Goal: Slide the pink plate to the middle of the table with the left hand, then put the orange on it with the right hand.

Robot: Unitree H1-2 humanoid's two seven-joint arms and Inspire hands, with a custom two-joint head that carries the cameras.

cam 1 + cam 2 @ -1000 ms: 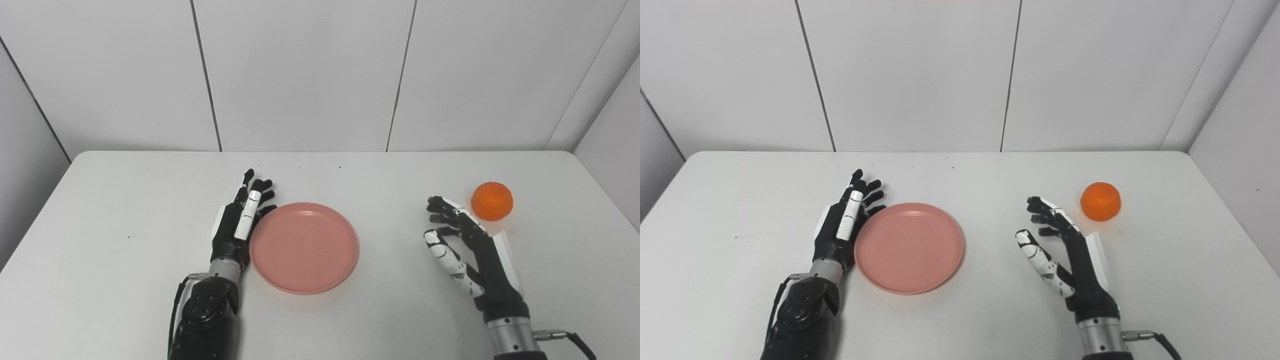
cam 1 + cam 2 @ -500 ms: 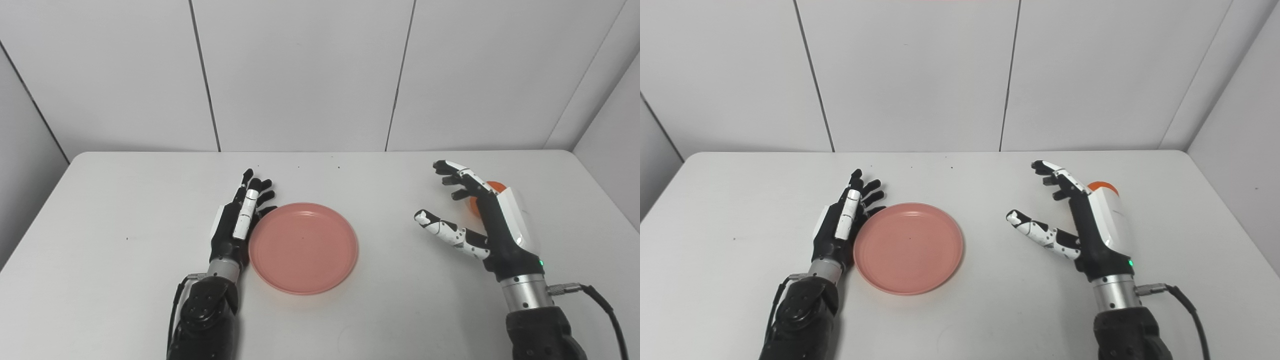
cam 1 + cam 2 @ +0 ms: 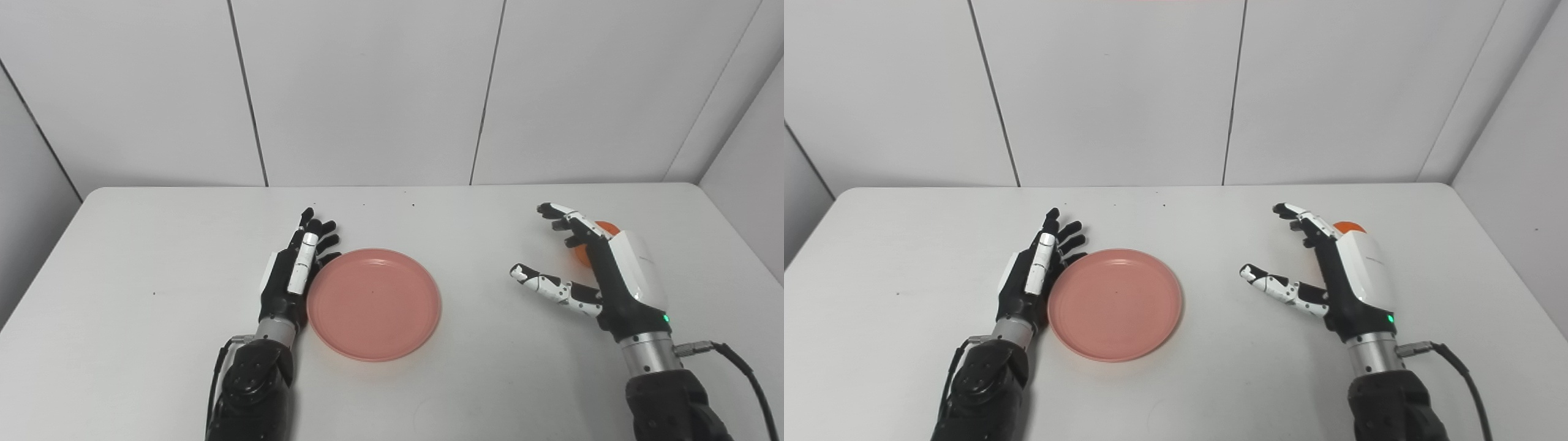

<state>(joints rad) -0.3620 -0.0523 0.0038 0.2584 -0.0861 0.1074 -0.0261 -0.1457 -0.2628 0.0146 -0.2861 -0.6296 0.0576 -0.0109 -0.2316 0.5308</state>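
- Left eye view: the pink plate (image 3: 373, 303) lies mid-table; the left hand (image 3: 293, 278) touches the plate's left rim, fingers straight, holding nothing.
- Right eye view: right of the plate, the right hand (image 3: 1335, 278), fingers wide, hides most of the orange (image 3: 1348, 227).
- Risk: a careless finger could roll the orange away.

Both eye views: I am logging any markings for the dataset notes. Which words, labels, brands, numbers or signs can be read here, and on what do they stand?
None: no readable text, number or brand shows in either view.
The pink plate, the orange, the table and the wall panels are plain.
The left hand and right hand carry white covers with no lettering visible.
A small green light glows at the right wrist; it is no sign.
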